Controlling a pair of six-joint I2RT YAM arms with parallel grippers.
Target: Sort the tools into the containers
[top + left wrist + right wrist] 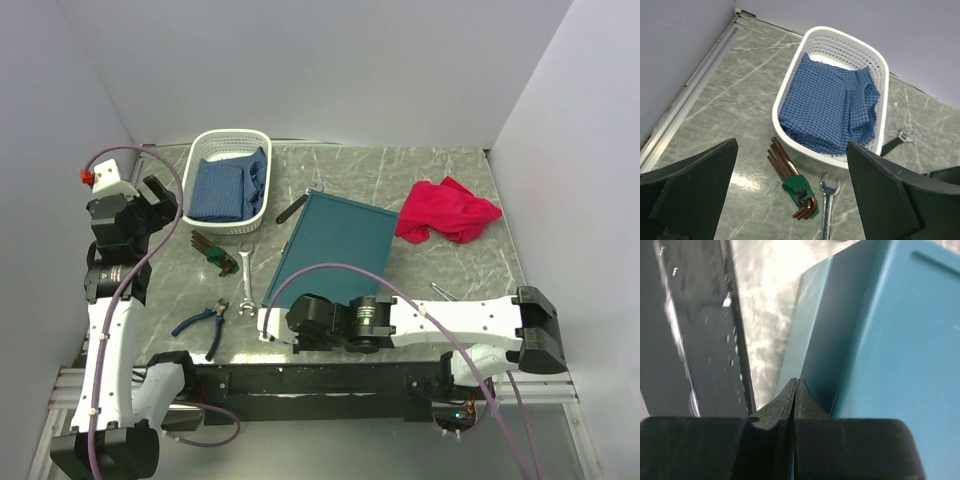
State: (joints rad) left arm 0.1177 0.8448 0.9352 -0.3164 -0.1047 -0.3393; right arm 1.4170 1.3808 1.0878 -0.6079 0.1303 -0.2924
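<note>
Right gripper point(796, 390) first: its two dark fingers point(777, 407) are pressed flat together, tip to tip, with nothing visible between them. It sits low at the near-left corner of the teal box point(900, 340), whose side wall runs just off the fingertips; whether they touch it, I cannot tell. From above, the right arm stretches leftward across the near edge of the table point(440, 170), with the gripper point(267, 324) just short of the box point(335, 245).

Over to the left gripper point(791, 143): jaws spread wide, holding nothing, up in the air over the far-left part of the table. In the overhead view it point(158, 205) hangs beside the white basket point(205, 145).

Below it lie the hex keys point(792, 180), coppery rods fanned out of a green holder, flat on the marble just near of the basket point(875, 55). The silver spanner point(827, 200) lies right beside them. The folded blue cloth point(830, 105) fills the basket.

Out on the table, the blue-handled pliers point(205, 322) lie near the left arm, nearer than the spanner point(245, 285) and hex keys point(215, 252). A black-handled tool point(290, 210) lies between the basket and the box's far-left corner. The red cloth point(450, 210) is crumpled to the right of the box.
</note>
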